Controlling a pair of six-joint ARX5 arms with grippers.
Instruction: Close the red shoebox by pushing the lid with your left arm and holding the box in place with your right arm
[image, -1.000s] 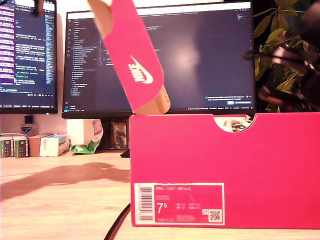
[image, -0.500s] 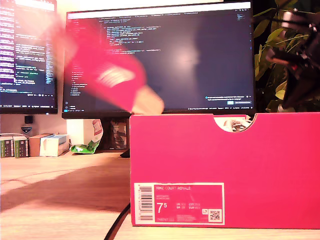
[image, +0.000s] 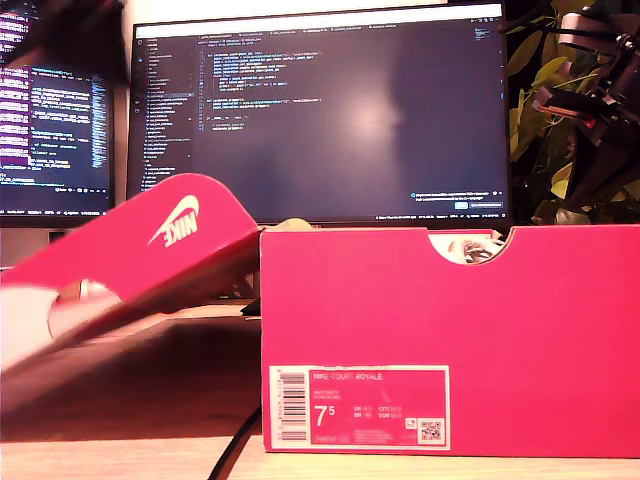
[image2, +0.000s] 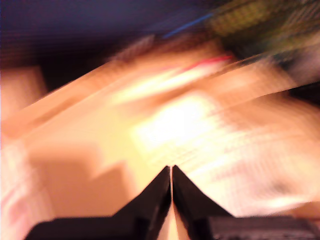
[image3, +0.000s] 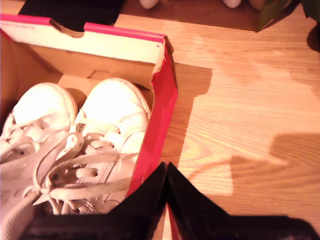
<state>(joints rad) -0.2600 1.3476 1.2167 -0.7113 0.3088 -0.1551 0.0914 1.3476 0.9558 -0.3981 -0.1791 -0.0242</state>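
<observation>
Behind my workspace two dark monitors glow with lines of code: the large monitor (image: 320, 115) fills the middle of the exterior view, and a second monitor (image: 55, 120) sits at that view's left edge. A leafy plant (image: 545, 120) stands at the exterior view's right. Everything rests on a light wooden desk (image3: 250, 110) with visible grain, washed in warm, reddish light that throws soft shadows across it.
</observation>
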